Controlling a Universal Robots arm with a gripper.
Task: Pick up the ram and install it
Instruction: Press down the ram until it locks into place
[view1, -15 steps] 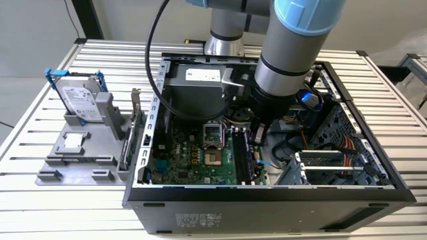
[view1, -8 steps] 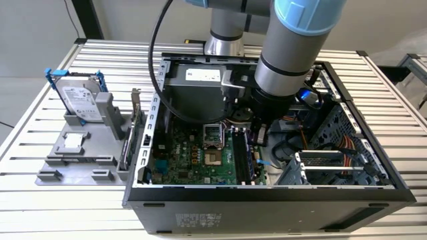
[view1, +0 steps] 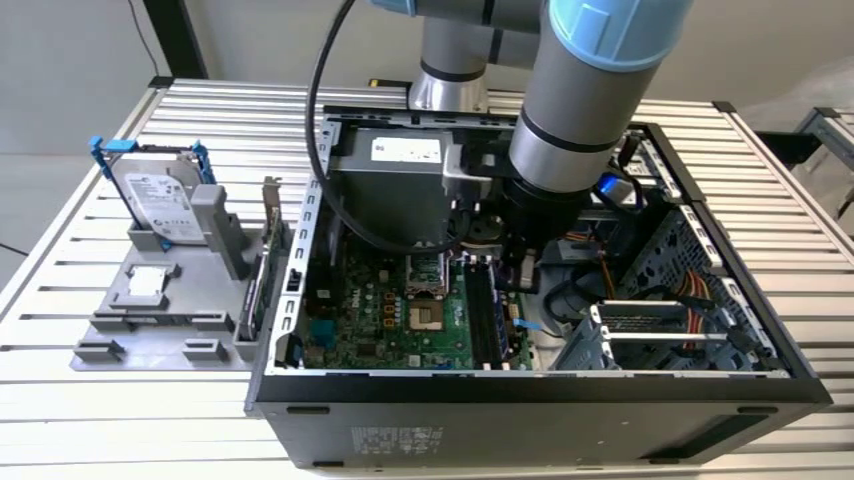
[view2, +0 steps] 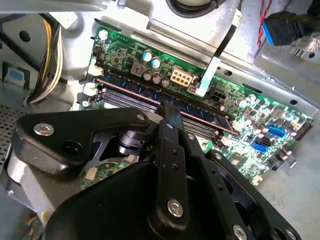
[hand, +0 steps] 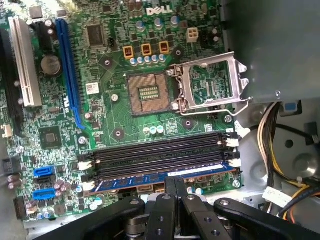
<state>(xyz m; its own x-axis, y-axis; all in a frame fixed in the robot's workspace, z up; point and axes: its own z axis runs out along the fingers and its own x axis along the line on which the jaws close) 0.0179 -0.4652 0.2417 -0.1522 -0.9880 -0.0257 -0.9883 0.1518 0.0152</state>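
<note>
Ram (hand: 150, 178) partly hidden behind the hand (hand: 175, 186), hand's base cut off by first wrist view's edge

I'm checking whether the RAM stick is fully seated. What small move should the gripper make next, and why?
Probably a short straight press down. In the first wrist view the ram lies along the outermost memory slot with the gripper right at its edge, and whether the white end latches have closed is unclear, so it may not be fully home.

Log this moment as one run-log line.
stage: seating | gripper: shut on ram | ram: in slot nearest case wall, inside computer case | other three slots: empty | hard drive: on tray outside
</note>
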